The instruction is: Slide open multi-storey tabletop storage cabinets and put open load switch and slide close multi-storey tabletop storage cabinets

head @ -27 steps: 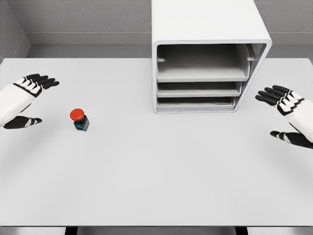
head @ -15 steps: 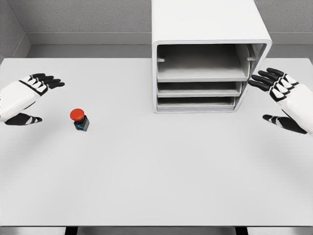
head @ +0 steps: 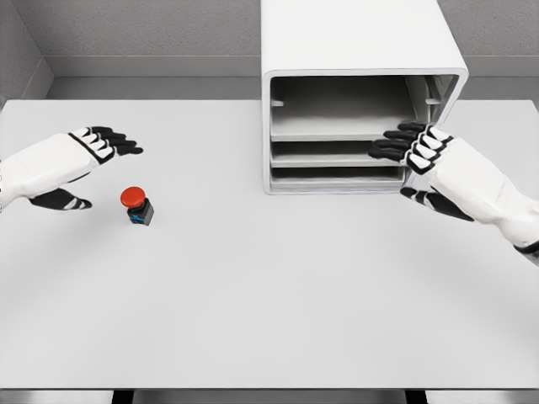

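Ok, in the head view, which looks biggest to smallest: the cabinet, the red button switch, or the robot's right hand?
1. The cabinet, biggest by far.
2. The right hand.
3. The red button switch, smallest.

Your left hand (head: 80, 164) hovers at the left edge, fingers extended and empty, thumb tucked below. Your right hand (head: 425, 164) reaches in from the right, fingers spread, holding nothing.

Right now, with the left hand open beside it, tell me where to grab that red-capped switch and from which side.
Grip the dark square base of the switch, not the red mushroom cap, which is rounded and overhangs. It stands upright, apart from everything else on the table, so probably come from its left with the open left hand, thumb and fingers closing on opposite flat sides.
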`<state>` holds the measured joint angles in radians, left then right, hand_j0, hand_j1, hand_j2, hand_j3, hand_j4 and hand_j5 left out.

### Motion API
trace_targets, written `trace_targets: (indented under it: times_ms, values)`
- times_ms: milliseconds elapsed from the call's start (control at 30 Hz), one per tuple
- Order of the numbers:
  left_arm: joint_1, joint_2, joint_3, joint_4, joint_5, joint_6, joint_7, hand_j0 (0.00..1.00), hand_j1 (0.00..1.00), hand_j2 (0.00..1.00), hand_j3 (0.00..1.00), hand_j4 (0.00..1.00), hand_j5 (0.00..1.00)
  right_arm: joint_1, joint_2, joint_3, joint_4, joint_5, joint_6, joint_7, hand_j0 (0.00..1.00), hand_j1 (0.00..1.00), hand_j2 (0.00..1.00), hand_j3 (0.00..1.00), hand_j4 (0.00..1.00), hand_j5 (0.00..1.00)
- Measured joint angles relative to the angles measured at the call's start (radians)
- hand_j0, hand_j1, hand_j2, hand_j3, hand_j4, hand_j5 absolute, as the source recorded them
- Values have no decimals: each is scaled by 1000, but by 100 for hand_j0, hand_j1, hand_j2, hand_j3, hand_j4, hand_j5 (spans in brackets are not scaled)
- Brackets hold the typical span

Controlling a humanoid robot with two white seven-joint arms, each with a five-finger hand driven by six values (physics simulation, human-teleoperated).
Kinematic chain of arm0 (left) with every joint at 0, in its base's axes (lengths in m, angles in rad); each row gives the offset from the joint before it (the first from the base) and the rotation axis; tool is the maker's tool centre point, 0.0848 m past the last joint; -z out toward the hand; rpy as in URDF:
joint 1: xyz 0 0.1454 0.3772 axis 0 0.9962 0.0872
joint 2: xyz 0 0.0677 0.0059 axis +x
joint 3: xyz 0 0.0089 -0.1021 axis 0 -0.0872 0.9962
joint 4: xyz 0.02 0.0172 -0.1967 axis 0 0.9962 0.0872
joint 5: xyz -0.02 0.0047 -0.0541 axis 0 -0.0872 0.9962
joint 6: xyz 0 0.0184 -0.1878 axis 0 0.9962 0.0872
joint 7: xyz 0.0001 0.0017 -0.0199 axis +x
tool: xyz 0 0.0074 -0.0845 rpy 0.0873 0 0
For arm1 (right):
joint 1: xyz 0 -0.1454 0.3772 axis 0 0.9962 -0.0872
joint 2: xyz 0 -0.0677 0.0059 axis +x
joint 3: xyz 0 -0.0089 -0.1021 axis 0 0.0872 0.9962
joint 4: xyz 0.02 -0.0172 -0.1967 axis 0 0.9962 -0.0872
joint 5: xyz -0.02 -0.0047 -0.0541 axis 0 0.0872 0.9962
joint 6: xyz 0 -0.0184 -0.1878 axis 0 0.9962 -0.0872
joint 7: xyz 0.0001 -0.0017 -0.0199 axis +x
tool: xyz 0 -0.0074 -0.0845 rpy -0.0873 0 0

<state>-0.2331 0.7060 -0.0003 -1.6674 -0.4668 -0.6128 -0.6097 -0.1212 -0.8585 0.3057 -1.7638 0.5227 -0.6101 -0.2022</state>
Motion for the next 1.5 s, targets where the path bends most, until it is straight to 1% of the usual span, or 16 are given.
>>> trace_targets:
  times_ms: [67, 167, 267, 367, 400, 467, 600, 667, 767, 933, 1100, 1200, 1267, 1367, 1467, 1500]
  values:
    - [-28, 0, -40, 22, -5, 0, -1, 100, 100, 100, 100, 100, 100, -9, 2, 25, 0, 1, 0, 0, 84, 84, 84, 84, 84, 84]
    - [-26, 0, -82, 40, -12, -1, -1, 100, 100, 100, 100, 100, 100, -29, 6, 45, 0, 1, 0, 0, 84, 84, 84, 84, 84, 84]
    - [-28, 1, -115, 47, -13, -1, -2, 100, 100, 100, 100, 100, 100, -84, 12, 76, 3, 0, 0, 0, 84, 84, 84, 84, 84, 84]
    - [-32, 1, -137, 61, -15, -1, -2, 100, 100, 100, 100, 100, 100, -121, 14, 120, 11, -2, 0, 0, 83, 83, 83, 83, 83, 83]
    - [-38, 0, -145, 68, -15, -1, -2, 100, 100, 100, 100, 100, 100, -155, 15, 137, 18, -3, 0, 0, 84, 84, 84, 84, 84, 84]
    - [-57, 0, -161, 86, -17, 0, -2, 100, 100, 100, 100, 100, 100, -187, 15, 172, 37, -4, 0, 1, 83, 83, 83, 83, 83, 83]
    - [-63, -6, -181, 112, -30, -1, -2, 100, 100, 100, 100, 100, 100, -273, 16, 230, 82, -12, 0, 1, 84, 84, 84, 84, 84, 84]
    - [-64, -8, -186, 118, -35, -1, -2, 100, 100, 100, 100, 100, 100, -293, 18, 262, 106, -17, 0, 0, 84, 84, 84, 84, 84, 84]
    - [-95, -10, -200, 134, -45, 0, -2, 100, 100, 100, 100, 100, 100, -337, 28, 297, 138, -20, 0, 0, 84, 84, 84, 84, 84, 84]
    - [-98, -17, -217, 159, -56, -1, -2, 100, 100, 100, 100, 100, 100, -356, 54, 329, 180, -21, 0, 0, 84, 84, 84, 84, 84, 84]
    - [-110, -35, -225, 179, -72, -1, -2, 100, 100, 100, 100, 100, 100, -423, 95, 357, 242, -22, 0, 1, 84, 84, 84, 84, 84, 84]
    - [-111, -41, -226, 189, -82, -1, -2, 100, 100, 100, 100, 100, 100, -440, 122, 374, 286, -22, 0, 2, 84, 84, 84, 84, 84, 84]
    - [-115, -44, -227, 193, -85, -1, -2, 94, 94, 94, 94, 94, 94, -445, 138, 383, 309, -21, 0, 5, 84, 84, 84, 84, 84, 84]
    - [-114, -46, -228, 196, -87, -1, -2, 88, 88, 88, 88, 88, 88, -449, 155, 394, 336, -21, 0, 12, 84, 84, 84, 84, 84, 84]
    - [-114, -47, -228, 197, -88, -1, -2, 87, 87, 87, 87, 87, 87, -457, 167, 407, 362, -21, 0, 15, 84, 84, 84, 84, 84, 84]
    - [-112, -47, -228, 197, -88, -1, -2, 83, 83, 83, 83, 83, 83, -457, 169, 409, 368, -21, 0, 16, 84, 84, 84, 84, 84, 84]
